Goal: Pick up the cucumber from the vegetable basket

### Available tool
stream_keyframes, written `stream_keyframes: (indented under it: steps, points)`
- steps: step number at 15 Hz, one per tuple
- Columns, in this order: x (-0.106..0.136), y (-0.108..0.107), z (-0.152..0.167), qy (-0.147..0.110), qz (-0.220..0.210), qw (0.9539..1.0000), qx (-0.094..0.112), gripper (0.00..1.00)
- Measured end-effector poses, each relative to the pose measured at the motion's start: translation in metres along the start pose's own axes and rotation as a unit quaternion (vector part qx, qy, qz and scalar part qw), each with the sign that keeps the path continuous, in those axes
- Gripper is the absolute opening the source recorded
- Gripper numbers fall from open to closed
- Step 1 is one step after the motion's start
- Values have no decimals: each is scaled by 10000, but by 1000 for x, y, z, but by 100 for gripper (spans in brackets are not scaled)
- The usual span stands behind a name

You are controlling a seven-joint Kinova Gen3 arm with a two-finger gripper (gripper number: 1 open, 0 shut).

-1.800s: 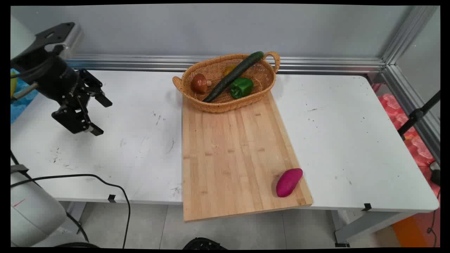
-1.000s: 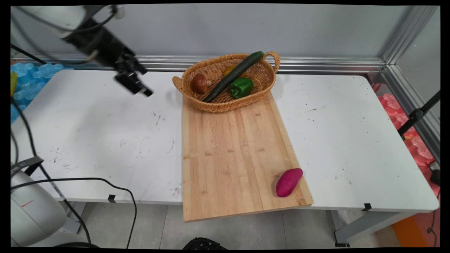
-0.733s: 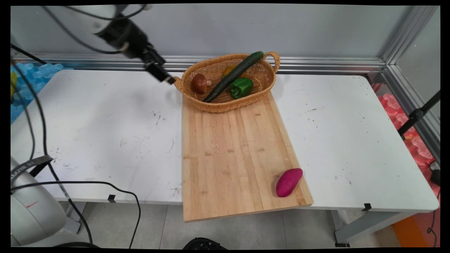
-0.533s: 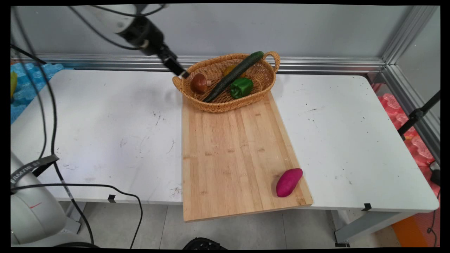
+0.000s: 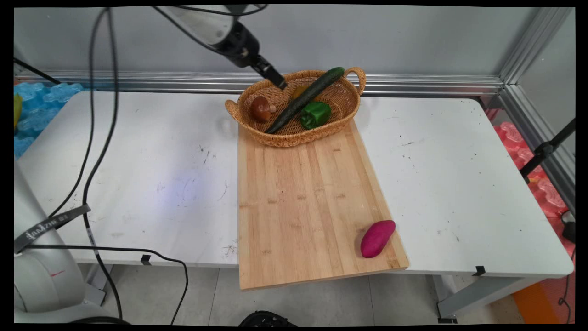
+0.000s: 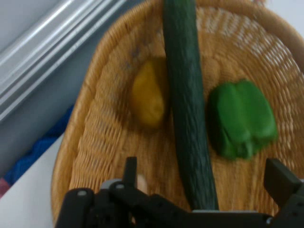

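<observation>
My pincer (image 5: 279,84): open, empty, above basket (image 5: 341,120), far end of board (image 5: 303,202). Cucumber (image 6: 187,109) lies diagonally between pepper (image 6: 243,118) and yellow fruit (image 6: 148,99); any descent must centre between neighbours, I judge.

Tan woven basket (image 5: 342,99), dark green cucumber (image 5: 305,99), magenta sweet potato (image 5: 377,238)

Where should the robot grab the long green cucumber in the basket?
Probably around its middle, coming down from above. The cucumber lies slanted across the basket, its top end on the rim, with the green pepper on one side and a yellow fruit on the other. The fingers of the gripper should straddle its narrow width, one in each gap.
</observation>
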Motion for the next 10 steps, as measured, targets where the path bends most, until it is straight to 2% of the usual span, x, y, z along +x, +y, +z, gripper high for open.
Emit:
stream_keyframes:
  steps: [6, 10]
  points:
    - [31, 4, 58, 148, -399, 9991, 58, 100]
    - [45, 9, 92, 156, -572, 9982, 105, 100]
